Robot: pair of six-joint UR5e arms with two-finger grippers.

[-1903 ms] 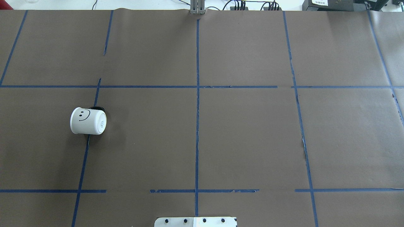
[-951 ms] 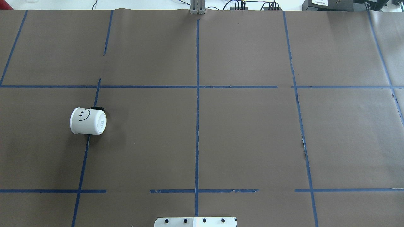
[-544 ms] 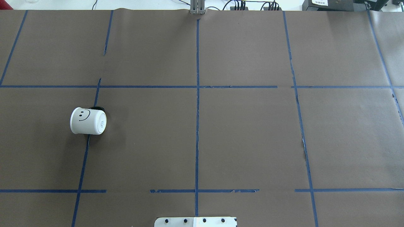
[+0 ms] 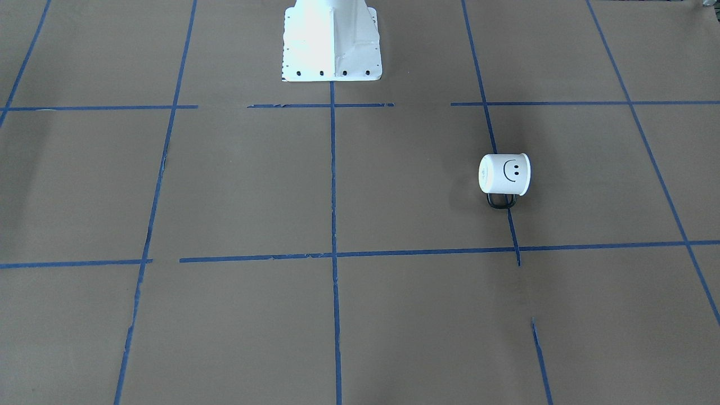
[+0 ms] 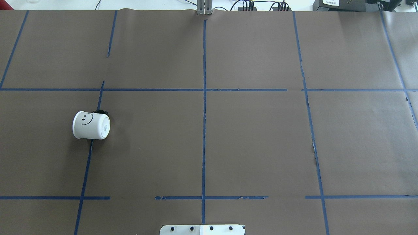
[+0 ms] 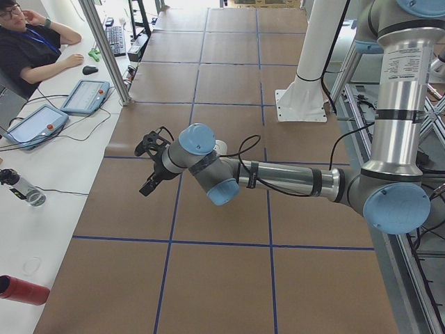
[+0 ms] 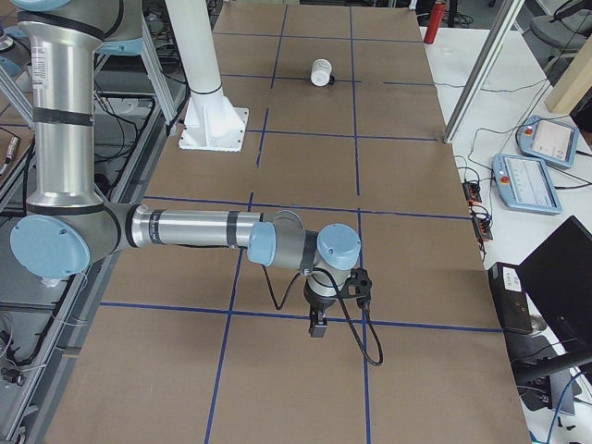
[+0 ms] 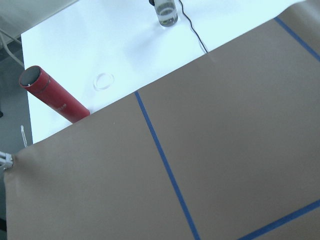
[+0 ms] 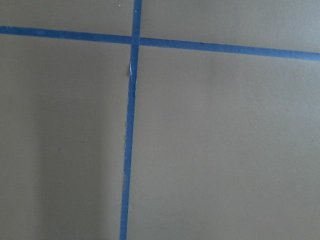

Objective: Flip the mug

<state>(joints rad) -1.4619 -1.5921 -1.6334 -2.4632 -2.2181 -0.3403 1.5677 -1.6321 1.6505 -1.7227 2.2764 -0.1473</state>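
The white mug with a black smiley face lies on its side on the brown paper, on the robot's left half of the table. Its bottom faces the table's middle and its thin black handle points away from the robot. It also shows in the front-facing view and small in the exterior right view. My left gripper shows only in the exterior left view, my right gripper only in the exterior right view. Both hang above the paper far from the mug; they are open.
Blue tape lines grid the paper. The white robot base stands at the robot's edge. Off the far edge lie a red cylinder, a glass jar and tablets, with a seated operator.
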